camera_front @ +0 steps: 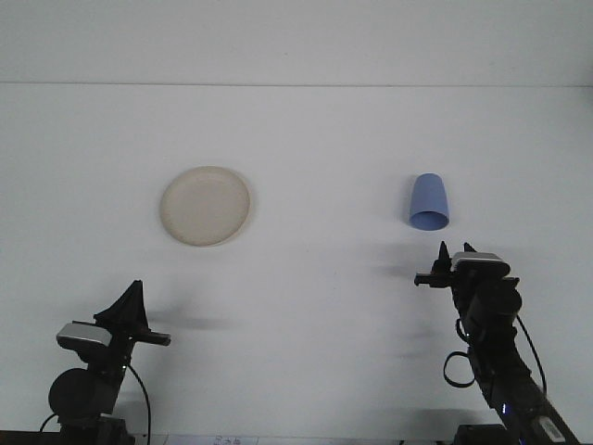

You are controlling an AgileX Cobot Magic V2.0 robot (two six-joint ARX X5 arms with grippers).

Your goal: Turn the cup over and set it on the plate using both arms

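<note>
My right gripper [443, 264] hangs above the white table [324, 315], its black fingers pointing away from me toward the far edge. Two dark tips show at its front with a small gap between them, so it looks parted, and it grasps nothing. A grey camera block sits on the wrist just behind it, and a black cable loops down along the arm below.

Just beyond this gripper, and slightly toward my left, lies the pale blue plastic cup [429, 201]. It rests on its side on the table, narrower closed end farthest from me and the wider rim nearest me. The cup and my fingertips are near each other but apart; bare table shows between them.

My left gripper [132, 313] sits low at the near edge of the table, well apart from my right one. Its black fingers rise to a pointed shape, and a thin black piece sticks out sideways beside them. From this angle I cannot tell whether it is parted or closed. It holds nothing that I can see.

Beyond my left gripper, well ahead of it and a little toward my right, lies the round cream-coloured plate [205, 206], flat on the table and empty. The plate and the cup lie well apart, with open table between them.
</note>
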